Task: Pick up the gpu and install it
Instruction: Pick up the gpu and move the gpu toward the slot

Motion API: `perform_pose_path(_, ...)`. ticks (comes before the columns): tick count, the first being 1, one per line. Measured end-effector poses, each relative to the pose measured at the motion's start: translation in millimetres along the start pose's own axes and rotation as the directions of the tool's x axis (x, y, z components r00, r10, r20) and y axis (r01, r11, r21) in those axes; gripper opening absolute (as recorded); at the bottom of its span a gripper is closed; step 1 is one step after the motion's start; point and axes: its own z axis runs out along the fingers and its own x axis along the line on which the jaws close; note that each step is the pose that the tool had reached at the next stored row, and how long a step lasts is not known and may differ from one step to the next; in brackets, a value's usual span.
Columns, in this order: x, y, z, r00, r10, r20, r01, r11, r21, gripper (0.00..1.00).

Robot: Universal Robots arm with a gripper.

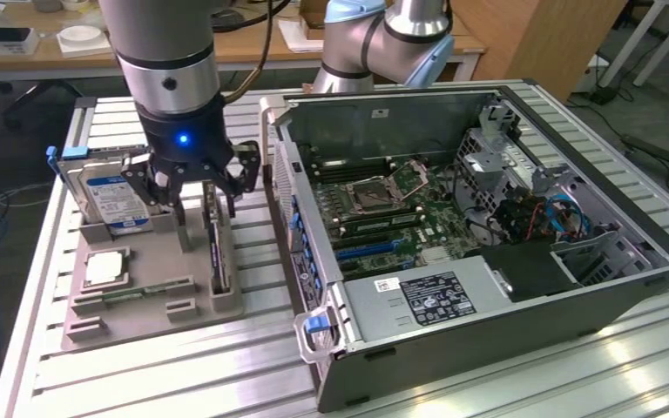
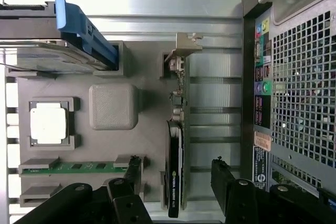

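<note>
The gpu stands on its edge in a slot of the grey holder tray, to the exterior view's left of the open computer case. In the wrist view the gpu is a thin dark card with a black fan shroud, and its silver bracket is at the far end. My gripper hangs just above the card, open. One finger is on each side of the card's top edge and neither touches it.
The tray also holds a hard drive with a blue handle, a square processor and a green memory stick. The case lies open with its motherboard exposed. Its rear panel is close beside the card.
</note>
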Motion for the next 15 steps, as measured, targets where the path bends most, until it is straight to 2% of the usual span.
perform_pose_path(15,0.3,-2.8,18.3,1.0,0.001,0.0001,-0.001,1.0,0.0,0.65)
